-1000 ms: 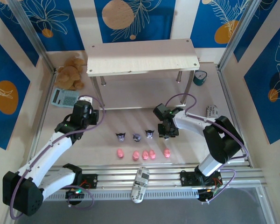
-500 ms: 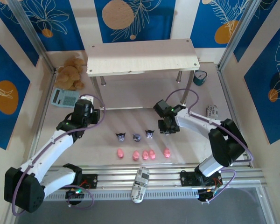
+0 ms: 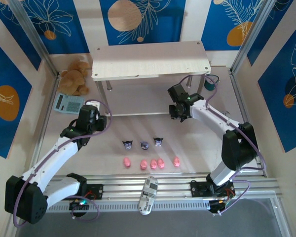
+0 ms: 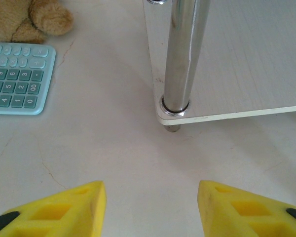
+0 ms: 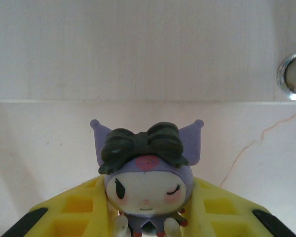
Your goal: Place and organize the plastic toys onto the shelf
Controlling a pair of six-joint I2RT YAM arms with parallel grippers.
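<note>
My right gripper (image 3: 180, 113) is shut on a purple-and-white figurine (image 5: 147, 180) with a dark bow, held between its yellow fingers (image 5: 79, 207). It hovers just in front of the lower board (image 5: 138, 49) of the shelf (image 3: 150, 61). Three more purple figurines (image 3: 144, 144) stand in a row on the table, with several pink pigs (image 3: 153, 163) in a row nearer to me. By the shelf's front-left leg (image 4: 180, 59) my left gripper (image 4: 152, 197) stands open over bare table.
A brown teddy bear (image 3: 75, 76) and a teal calculator (image 3: 68, 102) lie left of the shelf. A teal clock (image 3: 211, 82) stands at its right. A white remote (image 3: 148, 195) lies on the near rail, and a small printed can at the right.
My right gripper has carried the purple figurine from beside the row of toys back toward the shelf's lower board. The left arm has hardly moved.
</note>
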